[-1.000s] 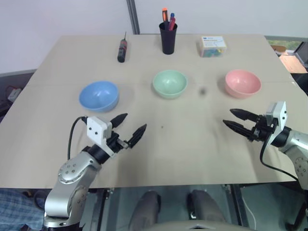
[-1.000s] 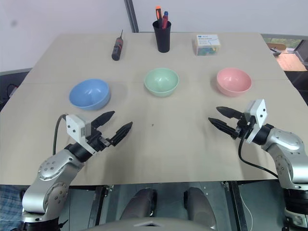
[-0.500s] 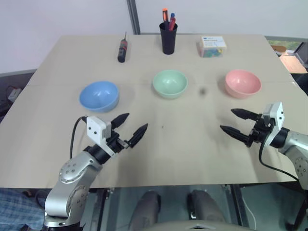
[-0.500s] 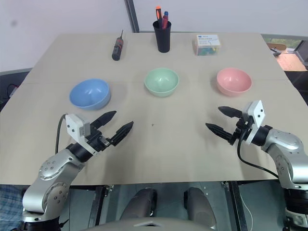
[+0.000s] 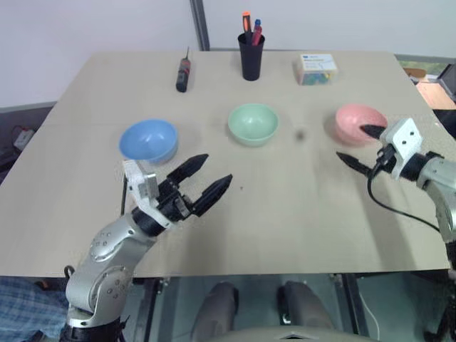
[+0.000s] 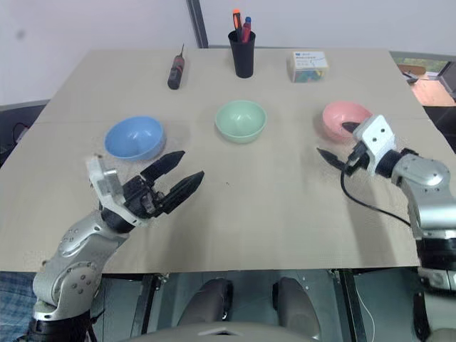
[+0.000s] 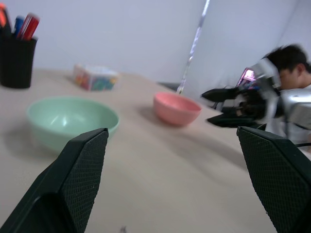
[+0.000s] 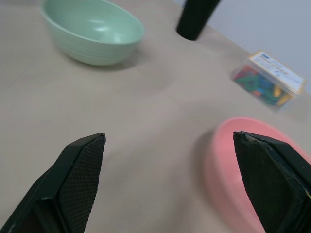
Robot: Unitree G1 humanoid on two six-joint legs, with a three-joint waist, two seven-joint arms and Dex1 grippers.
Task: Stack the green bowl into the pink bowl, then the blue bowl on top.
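Right gripper (image 6: pixel 335 143) has just swung forward, jaws wide and empty, one finger at the pink bowl (image 6: pixel 336 116) rim. Left gripper (image 6: pixel 172 177) lifts, open too; the green bowl (image 6: pixel 241 120) sits ahead of it, the blue bowl (image 6: pixel 132 138) alongside. Nothing stacked yet.

light: bright, even | shadows: soft, faint under bowls | blur: left wrist view background smeared

The beige table (image 5: pixel 285 214) bears blue bowl (image 5: pixel 148 140), green bowl (image 5: pixel 253 124), pink bowl (image 5: pixel 354 118), cup (image 5: pixel 250 58), screwdriver (image 5: pixel 182 75), box (image 5: pixel 317 69).
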